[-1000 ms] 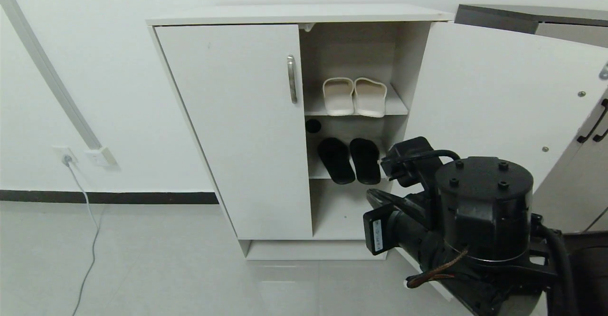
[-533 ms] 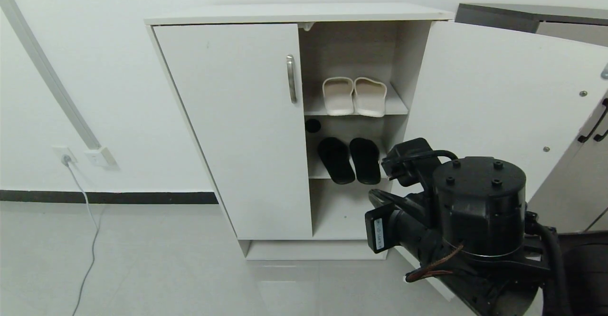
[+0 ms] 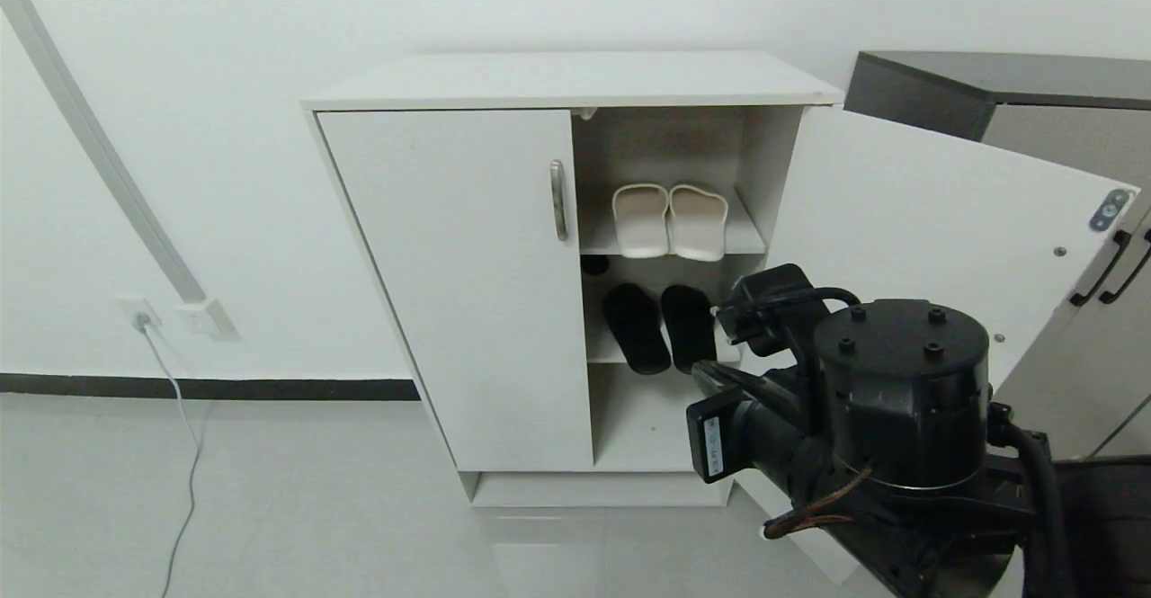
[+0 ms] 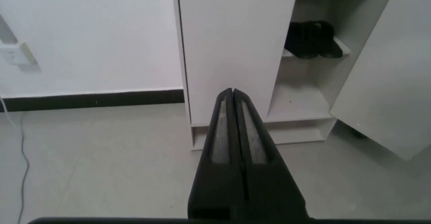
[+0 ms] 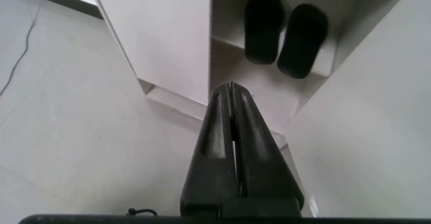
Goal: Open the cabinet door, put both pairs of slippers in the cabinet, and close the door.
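Looking from the head view, I see the white wooden cabinet (image 3: 575,81) in the middle of the frame, its right door (image 3: 926,229) swung wide open, its left door (image 3: 459,283) shut. The pair of cream slippers (image 3: 670,220) sits on the top shelf, the pair of flat black slippers (image 3: 661,328) on the shelf below. Both wrist views catch the black pair. My left gripper (image 4: 232,96) is pinched closed, empty. My right gripper (image 5: 231,89) is pinched closed and empty too.
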